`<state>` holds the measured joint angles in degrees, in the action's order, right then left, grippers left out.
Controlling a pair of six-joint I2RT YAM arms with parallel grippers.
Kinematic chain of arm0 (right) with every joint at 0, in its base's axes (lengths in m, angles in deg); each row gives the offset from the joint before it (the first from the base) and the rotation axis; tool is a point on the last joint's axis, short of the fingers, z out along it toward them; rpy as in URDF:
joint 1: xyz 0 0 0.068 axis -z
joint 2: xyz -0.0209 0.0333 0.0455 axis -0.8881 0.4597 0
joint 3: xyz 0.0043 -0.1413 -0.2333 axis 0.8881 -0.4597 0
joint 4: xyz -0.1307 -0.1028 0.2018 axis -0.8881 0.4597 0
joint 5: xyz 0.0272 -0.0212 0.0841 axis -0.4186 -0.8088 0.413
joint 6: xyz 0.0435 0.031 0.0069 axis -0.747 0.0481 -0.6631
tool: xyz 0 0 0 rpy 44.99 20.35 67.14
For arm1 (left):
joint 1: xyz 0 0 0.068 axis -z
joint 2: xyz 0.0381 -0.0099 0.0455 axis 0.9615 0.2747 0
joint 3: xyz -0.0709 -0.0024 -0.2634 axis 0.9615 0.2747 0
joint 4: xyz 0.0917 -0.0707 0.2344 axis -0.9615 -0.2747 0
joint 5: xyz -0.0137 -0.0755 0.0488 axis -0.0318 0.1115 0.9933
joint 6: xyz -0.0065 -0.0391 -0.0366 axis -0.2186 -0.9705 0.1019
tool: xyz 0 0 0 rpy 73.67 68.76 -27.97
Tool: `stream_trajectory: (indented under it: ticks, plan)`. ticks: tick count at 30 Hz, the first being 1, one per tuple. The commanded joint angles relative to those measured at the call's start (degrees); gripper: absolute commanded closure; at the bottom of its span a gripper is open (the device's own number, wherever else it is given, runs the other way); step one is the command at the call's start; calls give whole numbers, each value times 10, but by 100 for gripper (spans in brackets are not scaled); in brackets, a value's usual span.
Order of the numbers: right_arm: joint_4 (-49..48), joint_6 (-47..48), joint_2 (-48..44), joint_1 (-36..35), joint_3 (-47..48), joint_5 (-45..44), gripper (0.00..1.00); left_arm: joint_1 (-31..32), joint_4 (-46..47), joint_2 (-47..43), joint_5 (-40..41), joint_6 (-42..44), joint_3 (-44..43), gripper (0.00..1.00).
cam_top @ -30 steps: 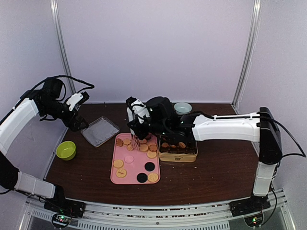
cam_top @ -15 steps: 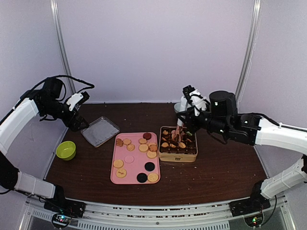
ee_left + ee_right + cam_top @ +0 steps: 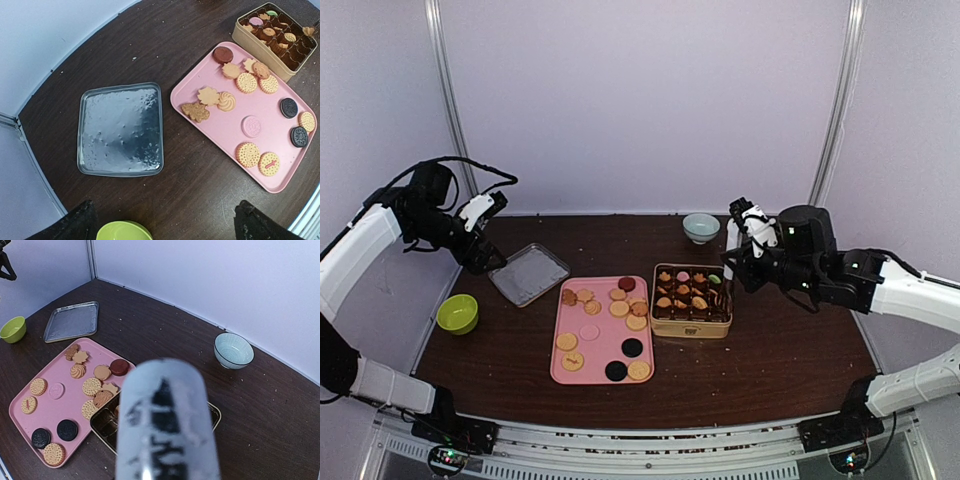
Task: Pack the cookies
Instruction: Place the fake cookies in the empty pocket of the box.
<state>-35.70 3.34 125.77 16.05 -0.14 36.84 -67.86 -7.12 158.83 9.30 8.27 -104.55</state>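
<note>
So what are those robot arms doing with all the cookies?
They are packing cookies from the pink tray into the gold tin. Some cookies already sit in the tin's little compartments, and many more lie on the tray. The right gripper hovers just to the right of the tin; I cannot tell if it is open, but it is most likely holding something. The left gripper hangs wide open and empty over on the left, near the silver tray.

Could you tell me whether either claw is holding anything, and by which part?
The left claw is open and empty. The right claw is most likely holding something, but by which part cannot be told: a blurred pale shape blocks its view.
</note>
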Motion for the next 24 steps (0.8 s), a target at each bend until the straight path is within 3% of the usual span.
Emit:
stream_trajectory:
  ticks: [1,24]
  plan:
    - [-25,15,18,15,7,3,100,-5,3,6,-11,1,-18,2]
    - [-58,34,78,39,27,22,97,-4,2,6,-10,5,-13,2]
